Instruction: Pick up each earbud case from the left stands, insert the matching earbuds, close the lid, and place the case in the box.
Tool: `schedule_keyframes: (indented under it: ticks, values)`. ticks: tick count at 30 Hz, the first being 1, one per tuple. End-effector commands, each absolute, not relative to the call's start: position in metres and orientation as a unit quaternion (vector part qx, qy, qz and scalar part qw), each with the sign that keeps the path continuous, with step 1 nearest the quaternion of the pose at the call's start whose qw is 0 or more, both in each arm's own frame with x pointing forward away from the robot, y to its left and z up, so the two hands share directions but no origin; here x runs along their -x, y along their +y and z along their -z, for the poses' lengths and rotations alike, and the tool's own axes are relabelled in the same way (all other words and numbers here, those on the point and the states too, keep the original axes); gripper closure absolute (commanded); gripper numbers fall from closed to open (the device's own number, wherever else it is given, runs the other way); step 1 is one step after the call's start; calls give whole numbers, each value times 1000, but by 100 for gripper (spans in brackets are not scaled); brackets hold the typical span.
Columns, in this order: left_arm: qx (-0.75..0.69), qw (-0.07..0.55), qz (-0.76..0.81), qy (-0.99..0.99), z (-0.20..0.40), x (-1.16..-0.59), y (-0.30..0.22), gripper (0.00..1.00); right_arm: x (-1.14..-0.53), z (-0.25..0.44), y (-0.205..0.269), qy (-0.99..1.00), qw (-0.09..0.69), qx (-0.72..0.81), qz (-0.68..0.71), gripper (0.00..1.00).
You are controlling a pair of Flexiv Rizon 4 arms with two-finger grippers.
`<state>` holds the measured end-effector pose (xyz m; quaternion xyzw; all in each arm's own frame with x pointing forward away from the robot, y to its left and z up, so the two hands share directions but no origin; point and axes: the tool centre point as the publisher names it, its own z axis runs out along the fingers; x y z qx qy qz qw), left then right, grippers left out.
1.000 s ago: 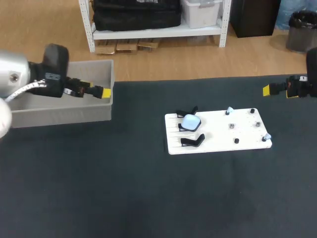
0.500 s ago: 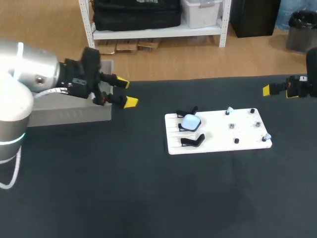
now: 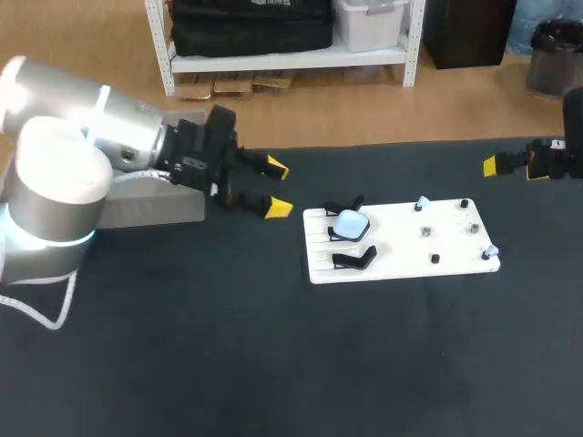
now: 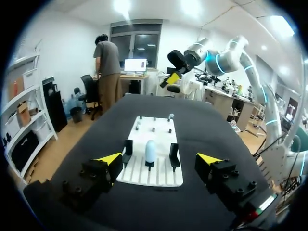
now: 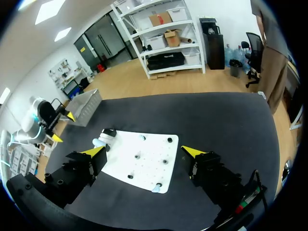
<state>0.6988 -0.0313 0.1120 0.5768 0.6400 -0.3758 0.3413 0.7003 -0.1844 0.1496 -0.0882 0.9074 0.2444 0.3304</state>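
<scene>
While the pale-blue earbud case (image 3: 350, 224) sits unpicked on the white board (image 3: 401, 238), no step looks finished; left gripper (image 3: 277, 187) hovers beside the board, fingers wide, empty; right gripper (image 5: 143, 151) likewise wide, well apart.

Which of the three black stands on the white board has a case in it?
The middle stand, which holds the light blue earbud case. The near stand and the far stand on either side of it are empty.
</scene>
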Motion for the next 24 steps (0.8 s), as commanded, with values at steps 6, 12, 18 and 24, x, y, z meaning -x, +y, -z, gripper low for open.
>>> schedule_keyframes:
  ticks: [6, 12, 18, 24]
  values:
    - [-573, 321, 411, 633, -82, -693, -46, 0, -701, -149, -185, 907, 330, 90, -246, 0]
    - [-559, 325, 417, 639, -72, -695, -52, 9, -701, -149, -185, 907, 330, 90, -246, 0]
    - [-573, 337, 406, 628, -65, -699, -58, 11, -701, -149, -185, 907, 330, 90, -246, 0]
    - [-585, 338, 403, 618, -58, -704, -66, 23, -701, -149, -185, 907, 330, 90, -246, 0]
